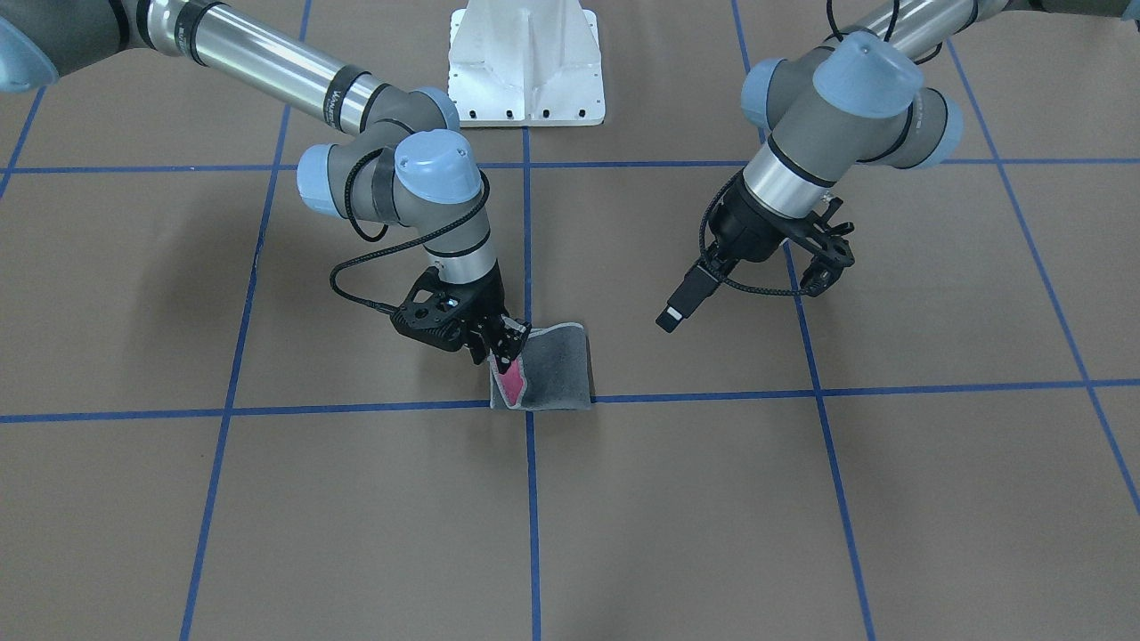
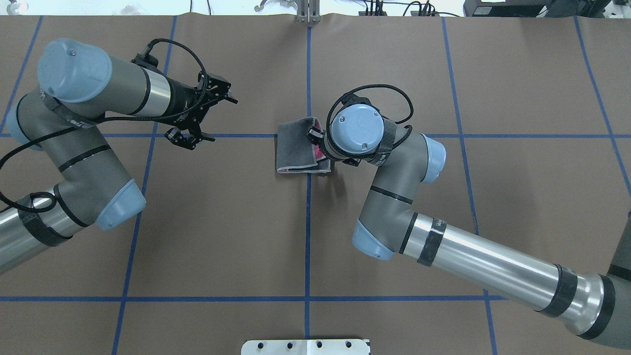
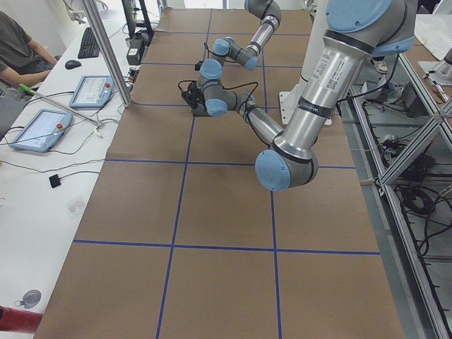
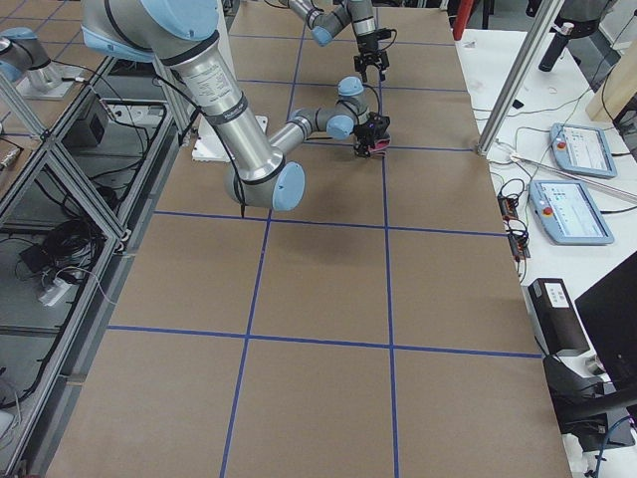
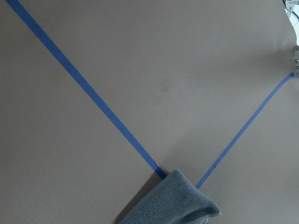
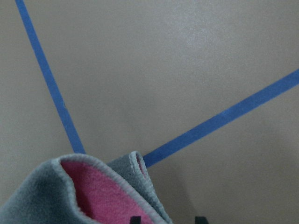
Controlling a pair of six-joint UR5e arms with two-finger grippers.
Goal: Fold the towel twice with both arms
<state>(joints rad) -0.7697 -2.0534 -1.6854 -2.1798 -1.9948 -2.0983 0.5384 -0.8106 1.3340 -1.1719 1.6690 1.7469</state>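
The towel (image 1: 557,369) lies folded near the table's middle, dark grey side out, on a crossing of blue tape lines; it also shows in the overhead view (image 2: 296,150). My right gripper (image 1: 504,354) is closing on the towel's edge nearest the right arm but does not hold it yet; that edge is raised, so the pink inner face (image 6: 105,193) shows. In the overhead view my right wrist hides this gripper. My left gripper (image 2: 219,120) is open and empty, raised above the table well to the towel's left. The left wrist view shows only a grey corner of the towel (image 5: 173,200).
The white pedestal base (image 1: 525,62) stands at the robot's edge of the table. Blue tape lines (image 2: 308,222) divide the brown table into squares. A side desk with tablets (image 4: 582,204) runs along the far side; a person (image 3: 18,46) sits there.
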